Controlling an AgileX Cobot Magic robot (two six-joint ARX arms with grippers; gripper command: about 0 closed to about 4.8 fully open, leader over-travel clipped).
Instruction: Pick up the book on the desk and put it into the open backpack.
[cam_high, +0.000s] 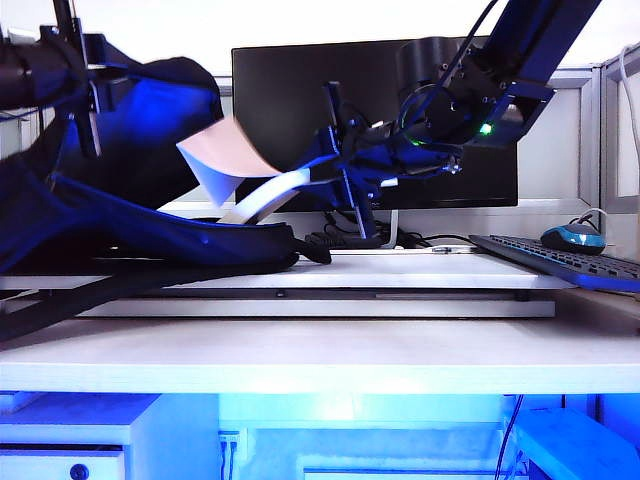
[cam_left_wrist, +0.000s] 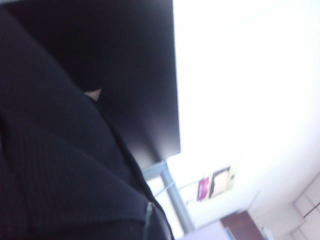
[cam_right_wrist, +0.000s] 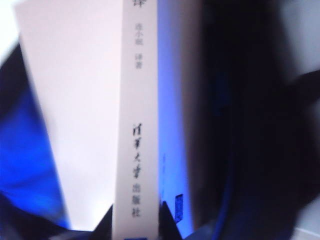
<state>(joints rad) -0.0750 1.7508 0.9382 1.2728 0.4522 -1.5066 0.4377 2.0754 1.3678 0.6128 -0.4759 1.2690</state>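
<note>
Where exterior blurs, right wrist shows spine print | right gripper clamped on floppy pinkish book | left gripper closed, at backpack

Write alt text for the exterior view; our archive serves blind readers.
The right pincer carries a floppy pale book in the air toward the open backpack, whose top the left pincer lifts. Behind stand a dark monitor and a keyboard on the white desk.
</note>
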